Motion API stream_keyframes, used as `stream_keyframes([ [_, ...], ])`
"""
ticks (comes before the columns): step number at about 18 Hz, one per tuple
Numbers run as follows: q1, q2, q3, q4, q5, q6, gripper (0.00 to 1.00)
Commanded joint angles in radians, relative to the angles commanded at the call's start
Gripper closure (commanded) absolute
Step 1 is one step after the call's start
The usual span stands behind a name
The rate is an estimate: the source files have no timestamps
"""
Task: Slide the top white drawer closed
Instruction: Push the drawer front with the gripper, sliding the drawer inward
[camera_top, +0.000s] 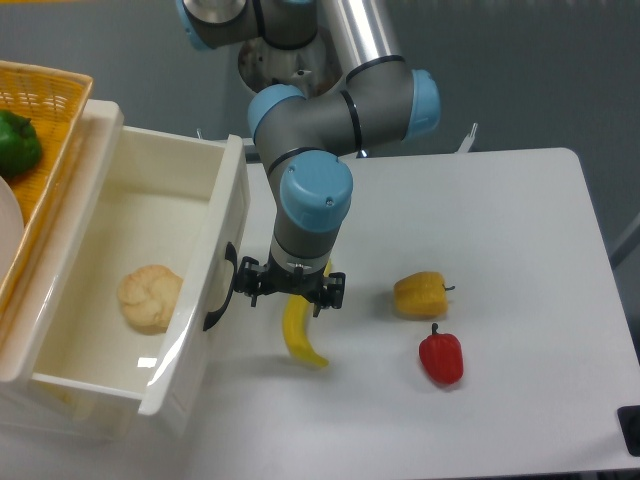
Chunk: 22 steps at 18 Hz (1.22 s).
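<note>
The top white drawer (215, 215) stands pulled far out of the cabinet at the left, and its black curved handle (222, 290) faces right. A pale bread roll (150, 297) lies inside it. My gripper (289, 292) points straight down just right of the drawer front. Its left black finger (248, 283) is at the handle, touching it or nearly so. The fingers are spread wide and hold nothing. A yellow banana (298, 337) lies on the table directly under the gripper.
A yellow pepper (420, 294) and a red pepper (441, 358) lie on the white table (500, 230) to the right of the gripper. A wicker basket (55, 105) with a green pepper (17, 143) sits on top of the cabinet at the far left.
</note>
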Motion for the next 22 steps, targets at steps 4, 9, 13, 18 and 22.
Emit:
stream_keyframes([
  [4, -0.014, -0.002, 0.003, 0.0, 0.002, 0.003, 0.0],
  [9, -0.034, 0.002, 0.005, 0.0, 0.0, 0.005, 0.0],
  [13, -0.037, 0.002, 0.009, 0.0, 0.0, 0.005, 0.0],
  [18, -0.052, 0.009, 0.009, -0.003, -0.002, 0.005, 0.0],
  [22, -0.066, 0.012, 0.009, -0.005, -0.011, 0.003, 0.0],
])
